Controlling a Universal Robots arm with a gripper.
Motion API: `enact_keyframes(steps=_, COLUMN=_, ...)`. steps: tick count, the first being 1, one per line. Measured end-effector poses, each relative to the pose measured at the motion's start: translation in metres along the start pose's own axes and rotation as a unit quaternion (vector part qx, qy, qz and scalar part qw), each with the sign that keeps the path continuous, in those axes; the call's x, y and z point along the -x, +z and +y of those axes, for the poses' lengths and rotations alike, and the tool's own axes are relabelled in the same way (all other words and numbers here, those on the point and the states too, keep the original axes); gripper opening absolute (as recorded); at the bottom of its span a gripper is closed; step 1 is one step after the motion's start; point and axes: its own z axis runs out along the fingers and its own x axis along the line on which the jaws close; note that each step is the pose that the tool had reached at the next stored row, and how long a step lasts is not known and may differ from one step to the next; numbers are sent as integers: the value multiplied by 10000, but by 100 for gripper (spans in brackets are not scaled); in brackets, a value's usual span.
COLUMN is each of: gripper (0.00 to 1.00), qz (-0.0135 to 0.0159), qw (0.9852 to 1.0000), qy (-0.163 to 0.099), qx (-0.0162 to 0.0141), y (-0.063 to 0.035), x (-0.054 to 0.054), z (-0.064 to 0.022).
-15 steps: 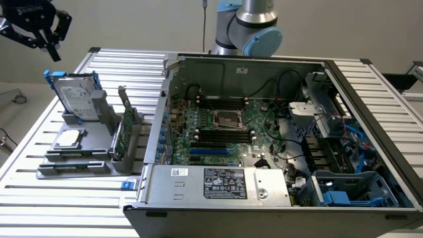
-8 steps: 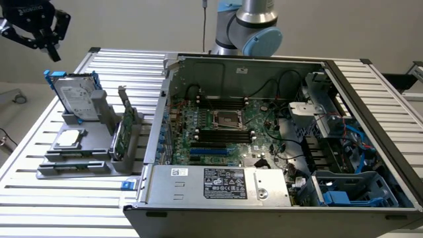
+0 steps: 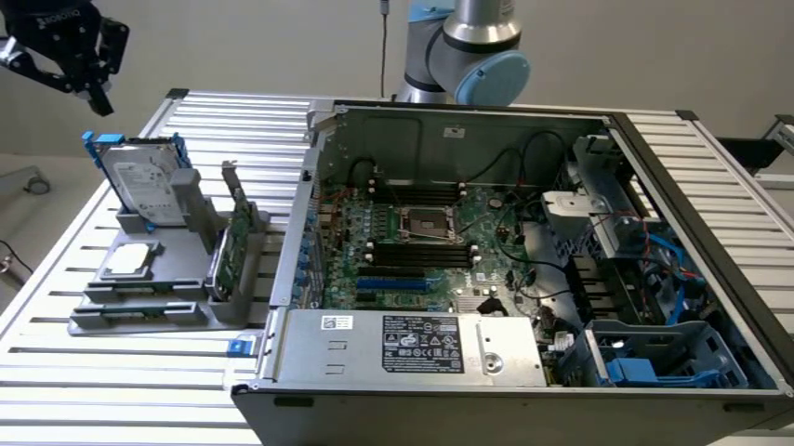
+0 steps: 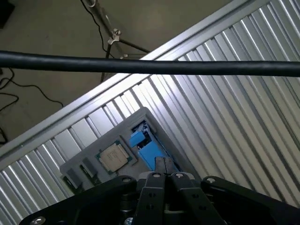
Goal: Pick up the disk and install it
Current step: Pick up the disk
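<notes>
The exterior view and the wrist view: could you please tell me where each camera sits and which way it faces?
Exterior view: off the arm, raised, looking down on the table, open case and disk; the arm and gripper show.
Wrist view: on the wrist, looking down past the shut gripper at the table and the floor beyond.
Shared: the gripper and the table.

The large rectangular silver-grey metal disk [image 3: 139, 181] carries a white printed label and blue plastic side rails. The moulded plastic holder [image 3: 137, 311] under it is plain grey, and the thin circuit card [image 3: 236, 243] standing in it is green. The ribbed aluminium table [image 3: 74, 372] shows silver parallel slats. The open metal computer case [image 3: 410, 139] is grey, its motherboard [image 3: 422, 251] green. The gripper [image 3: 89, 93] is black.
</notes>
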Motion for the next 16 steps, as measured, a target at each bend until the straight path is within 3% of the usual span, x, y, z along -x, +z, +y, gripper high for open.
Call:
enact_keyframes(steps=4, gripper=11, qz=20, qw=9993, qy=-368, qx=-2, y=0, x=0, z=0)
enact_keyframes(steps=8, gripper=11, qz=38, qw=9973, qy=-727, qx=-2, y=0, x=0, z=0)
enact_keyframes(steps=12, gripper=11, qz=56, qw=9940, qy=-1092, qx=-3, y=0, x=0, z=0)
enact_keyframes(steps=16, gripper=11, qz=72, qw=9894, qy=-1448, qx=-3, y=0, x=0, z=0)
